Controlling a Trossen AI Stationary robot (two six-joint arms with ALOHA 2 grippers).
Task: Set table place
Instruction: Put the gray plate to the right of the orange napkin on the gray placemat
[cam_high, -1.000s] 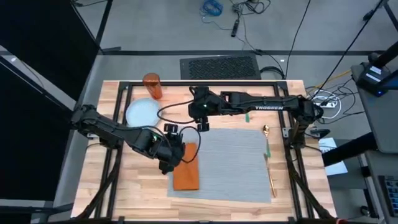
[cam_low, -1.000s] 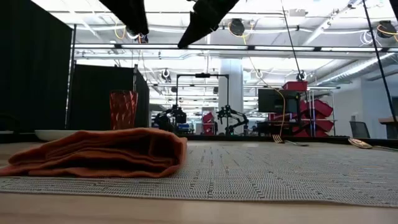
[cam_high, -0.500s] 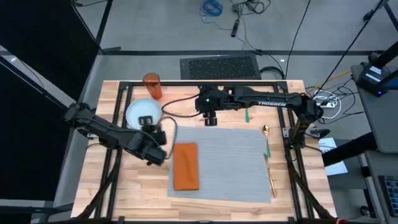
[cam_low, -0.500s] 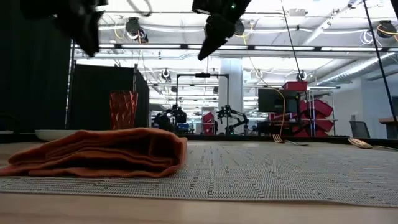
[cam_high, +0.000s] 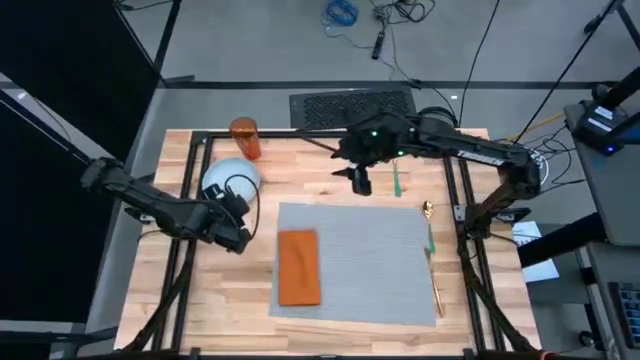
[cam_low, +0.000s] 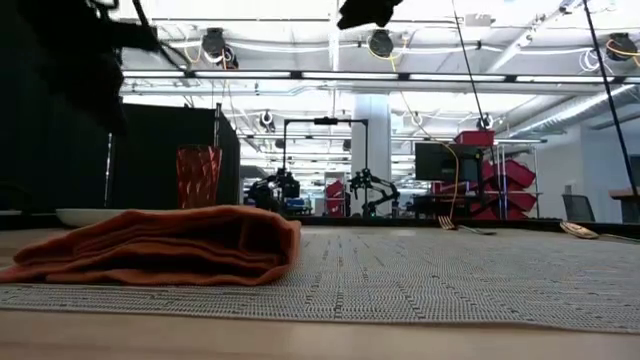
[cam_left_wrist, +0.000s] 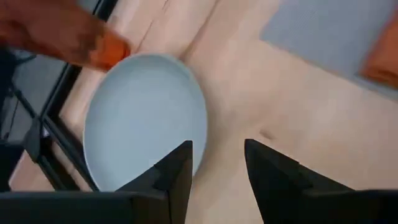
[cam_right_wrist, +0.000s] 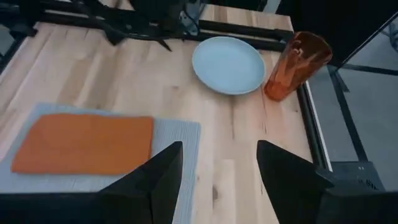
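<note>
So from my remote seat: the grey placemat (cam_high: 352, 260) lies on the near-middle part of the light-wood table (cam_high: 180, 310), with the folded orange napkin (cam_high: 298, 266) sitting on its left end. The pale-blue plate (cam_high: 226, 179) is off the mat, on bare wood toward the far-left corner, and the orange tumbler (cam_high: 245, 138) stands upright just beyond it near the far edge. Gold cutlery with green handles lies along the mat's right side: a spoon (cam_high: 429, 225) and a long piece (cam_high: 437, 290) at the mat's right edge, plus a green-handled piece (cam_high: 397, 184) on the wood beyond the mat. In the low view the napkin is a rumpled fold on the weave, and behind the table I see a big open room with bright ceiling lights, black curtain panels on the left, red bins and another robot rig far back. The floor past the table has a black mat and loose cables. Left gripper (cam_high: 237, 232) hangs just beside the plate's near edge, fingers (cam_left_wrist: 171, 174) apart, holding nothing. Right gripper (cam_high: 360, 182) hovers over bare wood just past the mat's far edge, fingers (cam_right_wrist: 285, 171) also spread wide and empty.
</note>
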